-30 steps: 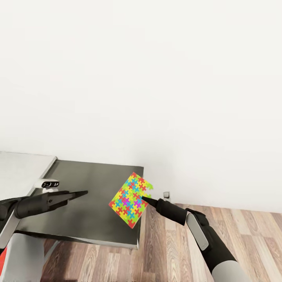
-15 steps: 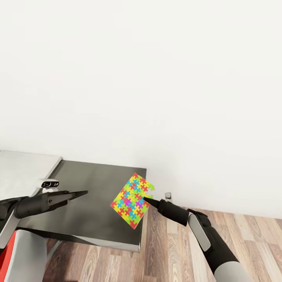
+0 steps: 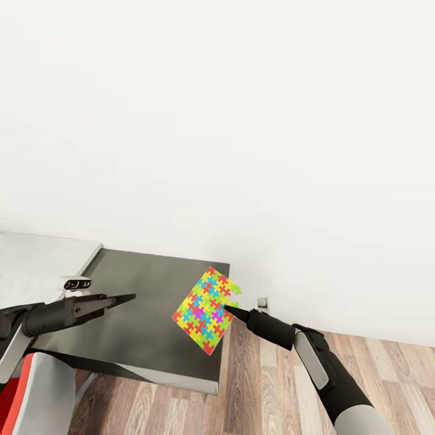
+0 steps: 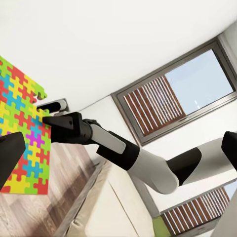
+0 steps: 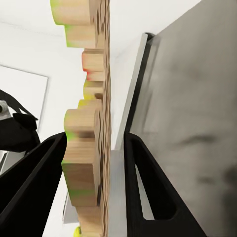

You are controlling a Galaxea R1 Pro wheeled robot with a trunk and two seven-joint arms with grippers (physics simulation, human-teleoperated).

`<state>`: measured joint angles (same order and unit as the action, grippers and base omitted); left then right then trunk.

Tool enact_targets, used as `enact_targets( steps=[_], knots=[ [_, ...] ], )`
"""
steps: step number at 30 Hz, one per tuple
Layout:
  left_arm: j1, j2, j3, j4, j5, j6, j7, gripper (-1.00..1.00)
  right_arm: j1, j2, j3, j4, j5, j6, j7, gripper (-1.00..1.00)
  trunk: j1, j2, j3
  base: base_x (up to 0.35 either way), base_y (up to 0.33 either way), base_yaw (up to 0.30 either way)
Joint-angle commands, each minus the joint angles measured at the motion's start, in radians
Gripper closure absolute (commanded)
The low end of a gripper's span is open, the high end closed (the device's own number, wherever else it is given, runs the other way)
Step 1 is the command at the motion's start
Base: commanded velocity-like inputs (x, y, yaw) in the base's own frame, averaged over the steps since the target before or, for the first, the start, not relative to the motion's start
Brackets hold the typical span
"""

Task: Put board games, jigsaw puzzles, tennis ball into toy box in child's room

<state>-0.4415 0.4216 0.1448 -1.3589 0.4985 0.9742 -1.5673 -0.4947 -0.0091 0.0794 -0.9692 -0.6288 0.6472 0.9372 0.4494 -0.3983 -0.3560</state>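
Note:
One jigsaw puzzle (image 3: 207, 310), a thin slab of yellow, red, green and blue pieces, hangs tilted above the right edge of the table's dark grey part (image 3: 139, 302). My right gripper (image 3: 227, 309) is shut on the slab's right edge. In the right wrist view the two black fingers (image 5: 140, 168) press on either side of the puzzle's wooden edge (image 5: 89, 113). My left gripper (image 3: 128, 297) is open and holds nothing, hovering over the dark top to the left of the puzzle. The left wrist view looks at the puzzle (image 4: 19, 128) across its spread fingers (image 4: 10, 153).
The table's light grey part (image 3: 42, 254) runs off to the left, with a small white-and-black object (image 3: 75, 283) near the joint. A white wall rises behind. My right arm's wrist camera and wood-plank floor (image 3: 266, 386) lie right of the table. A red shape (image 3: 9, 399) shows low left.
The whole picture has slid a little to the right, so the camera has moved. The puzzle stays in the right gripper at the same spot over the table's edge.

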Motion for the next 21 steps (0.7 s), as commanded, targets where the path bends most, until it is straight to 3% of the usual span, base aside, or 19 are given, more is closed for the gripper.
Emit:
enact_targets(
  steps=[1,11,17,21],
  knots=[
    [-0.001,0.0,0.0,0.0,0.0,0.011,-0.004,-1.0,0.0,-0.001,0.002,-0.001,-0.007,0.006,-0.001,1.0,0.001,-0.002,0.0,0.0,0.0,0.07],
    [-0.004,0.0,0.0,-0.005,-0.004,0.01,-0.004,-1.0,0.014,-0.002,0.003,-0.002,-0.008,0.003,0.005,1.0,0.001,-0.002,0.016,0.0,0.0,0.069],
    [-0.004,-0.001,-0.003,-0.007,-0.004,0.01,-0.004,-1.0,0.065,-0.004,-0.007,-0.023,-0.008,-0.016,0.015,1.0,0.001,-0.002,0.026,0.0,0.0,0.068],
    [-0.003,-0.002,-0.005,-0.007,-0.004,0.01,-0.004,-1.0,0.105,-0.016,-0.023,-0.093,-0.006,-0.027,0.053,1.0,0.001,-0.002,0.033,0.0,0.0,0.067]
  ],
)
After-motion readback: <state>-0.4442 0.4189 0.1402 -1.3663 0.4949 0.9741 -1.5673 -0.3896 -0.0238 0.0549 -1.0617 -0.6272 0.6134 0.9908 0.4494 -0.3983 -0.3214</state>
